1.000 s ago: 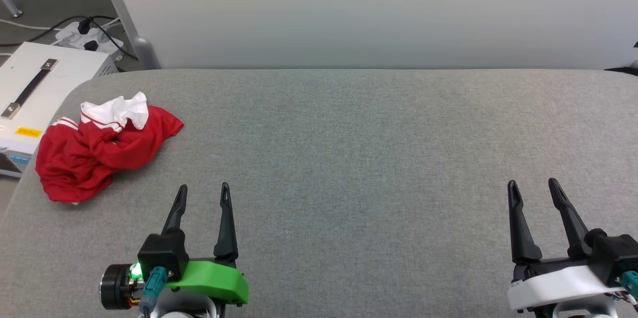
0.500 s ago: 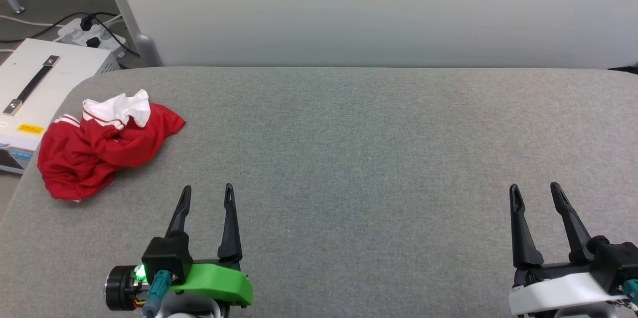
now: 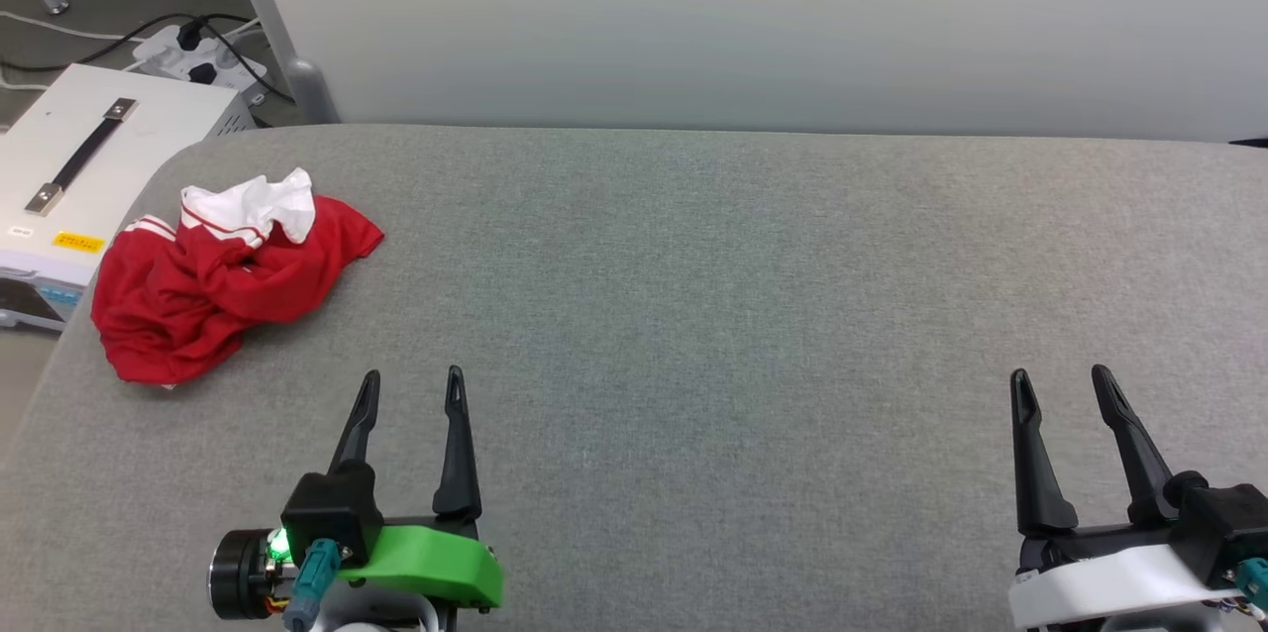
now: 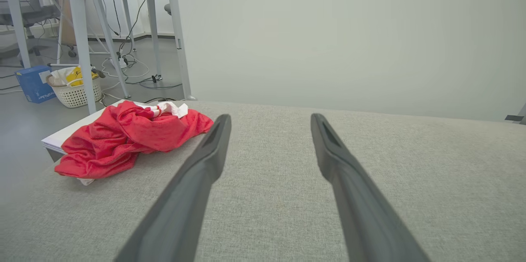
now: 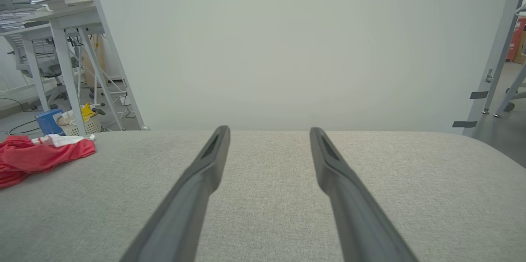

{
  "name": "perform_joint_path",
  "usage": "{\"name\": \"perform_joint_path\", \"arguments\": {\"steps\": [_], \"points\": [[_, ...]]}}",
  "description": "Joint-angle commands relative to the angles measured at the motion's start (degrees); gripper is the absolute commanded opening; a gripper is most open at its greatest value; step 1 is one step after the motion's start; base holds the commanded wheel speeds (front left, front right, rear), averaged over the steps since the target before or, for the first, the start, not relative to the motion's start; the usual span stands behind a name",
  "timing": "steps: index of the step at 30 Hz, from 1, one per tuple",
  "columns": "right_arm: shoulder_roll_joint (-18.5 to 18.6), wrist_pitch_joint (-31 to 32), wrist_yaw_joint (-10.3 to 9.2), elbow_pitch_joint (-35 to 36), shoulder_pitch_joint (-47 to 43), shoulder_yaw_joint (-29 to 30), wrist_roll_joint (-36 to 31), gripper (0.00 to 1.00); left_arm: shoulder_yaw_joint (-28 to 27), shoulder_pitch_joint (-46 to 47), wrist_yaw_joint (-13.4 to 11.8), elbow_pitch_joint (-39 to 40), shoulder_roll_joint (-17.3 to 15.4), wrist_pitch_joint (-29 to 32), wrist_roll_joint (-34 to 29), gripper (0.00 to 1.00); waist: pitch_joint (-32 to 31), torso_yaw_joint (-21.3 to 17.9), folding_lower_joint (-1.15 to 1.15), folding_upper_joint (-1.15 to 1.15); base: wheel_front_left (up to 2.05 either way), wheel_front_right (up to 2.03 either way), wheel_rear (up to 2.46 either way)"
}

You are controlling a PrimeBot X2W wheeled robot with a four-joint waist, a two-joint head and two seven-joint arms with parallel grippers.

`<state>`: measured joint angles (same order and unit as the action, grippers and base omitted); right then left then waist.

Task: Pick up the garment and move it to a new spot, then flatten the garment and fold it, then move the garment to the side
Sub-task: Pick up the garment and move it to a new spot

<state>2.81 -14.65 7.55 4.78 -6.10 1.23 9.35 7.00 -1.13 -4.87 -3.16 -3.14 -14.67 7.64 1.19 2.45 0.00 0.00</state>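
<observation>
The left gripper (image 3: pixel 411 376) hangs over the grey fabric tabletop (image 3: pixel 693 295) with its two dark fingers spread wide, gripping nothing. The crumpled red-and-white jersey (image 3: pixel 218 300) lies at its ten o'clock, near the table's left edge and well apart from the fingertips, with only tabletop between them. Past that edge, at the jersey's ten o'clock, stands a white case with a black handle (image 3: pixel 89 157), with a power strip (image 3: pixel 193 57) behind it. Far over at three o'clock, the right gripper (image 3: pixel 1059 374) is equally spread and empty. A pale wall panel (image 3: pixel 743 18) closes off twelve o'clock.
</observation>
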Motion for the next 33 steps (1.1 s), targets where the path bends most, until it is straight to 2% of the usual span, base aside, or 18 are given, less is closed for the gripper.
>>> {"name": "perform_joint_path", "arguments": {"steps": [1,8,33], "points": [[0.1,-0.3,-0.06,-0.1,-0.7,-0.2,0.0,1.0,-0.1,0.2,-0.5,-0.2,0.3,-0.3,0.2,1.0,0.2,0.8,0.0,0.0,0.0,0.0,0.0],[0.1,-0.3,-0.06,0.0,-0.5,-1.0,-0.3,1.0,-0.8,0.6,-0.4,-0.4,0.3,-0.3,0.4,1.0,0.9,4.4,0.0,0.0,0.0,0.0,0.0],[0.1,-0.3,-0.06,0.4,0.9,-2.9,-2.1,1.0,-3.8,1.1,-0.8,-0.5,0.3,-0.3,3.5,1.0,3.9,21.8,0.0,0.0,0.0,0.0,0.0]]}}
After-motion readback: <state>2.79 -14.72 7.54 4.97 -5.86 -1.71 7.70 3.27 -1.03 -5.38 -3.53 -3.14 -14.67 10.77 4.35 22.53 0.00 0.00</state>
